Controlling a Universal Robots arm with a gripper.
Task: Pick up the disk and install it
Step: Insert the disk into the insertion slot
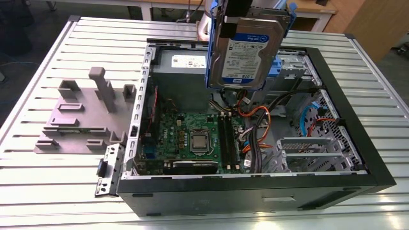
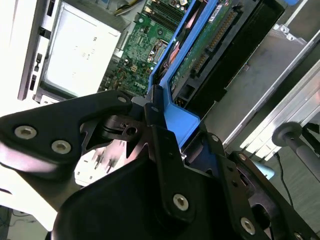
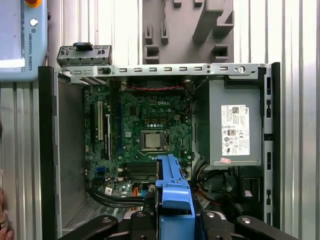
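1. Black robot gripper (image 2: 160,120) sits closest to the lens in the second wrist view. Its fingers (image 2: 165,150) are clamped on the blue frame of the flat, silver-grey rectangular disk in a blue plastic carrier (image 2: 210,45).
2. Green circuit-board underside of the disk faces the second wrist view.
3. Exterior view: the disk (image 1: 246,52) hangs on edge from the gripper (image 1: 246,9), lifted above the open black computer case (image 1: 377,167). Its white-and-blue label faces the camera.
4. First wrist view: looking down the blue carrier edge of the disk (image 3: 174,185) into the case, with the gripper (image 3: 175,222) on either side of it.
5. Inside the case: green motherboard (image 1: 191,134) with a square metal processor (image 3: 151,140) at its centre. Grey metal power supply box with a white sticker (image 3: 235,130) lies beside the board.
6. Grey metal drive cage (image 1: 307,153) sits in the case corner at the exterior view's right, near orange and black cables (image 1: 255,115).
7. Case rests on a slatted aluminium table (image 1: 38,191).
8. Grey plastic fixture with upright posts (image 1: 80,115) stands on the table, just beside the case at the exterior view's left.
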